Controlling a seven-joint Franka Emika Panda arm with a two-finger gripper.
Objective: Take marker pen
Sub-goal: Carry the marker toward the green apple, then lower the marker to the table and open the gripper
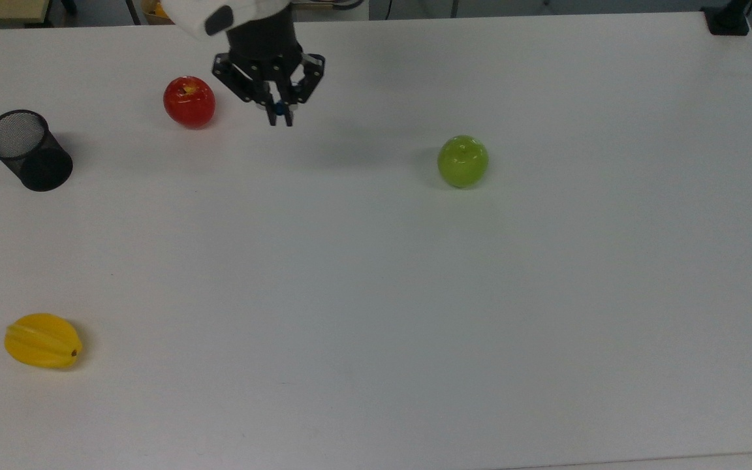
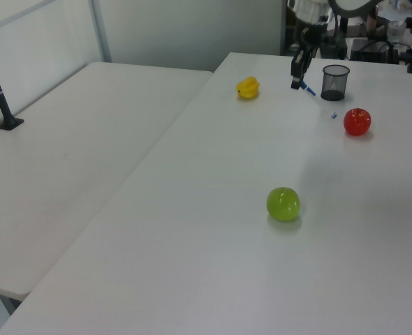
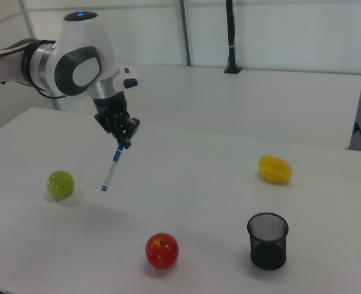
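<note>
My gripper (image 1: pixel 279 117) hangs above the table between the red apple (image 1: pixel 189 101) and the green apple (image 1: pixel 463 161), shut on the marker pen (image 1: pixel 279 105). In the right view the marker pen (image 3: pixel 112 166) dangles tilted below the gripper (image 3: pixel 125 141), white barrel down to a blue end, clear of the table. The left view has the gripper (image 2: pixel 297 78) left of the black mesh cup (image 2: pixel 334 82), with the marker pen (image 2: pixel 308 88) slanting down to the left view's right.
The black mesh cup (image 1: pixel 27 150) stands at the top view's left, with no pen in it. A yellow starfruit (image 1: pixel 43 340) lies at the lower left. The red apple (image 3: pixel 162 250) and the cup (image 3: pixel 267 241) sit along the right view's bottom.
</note>
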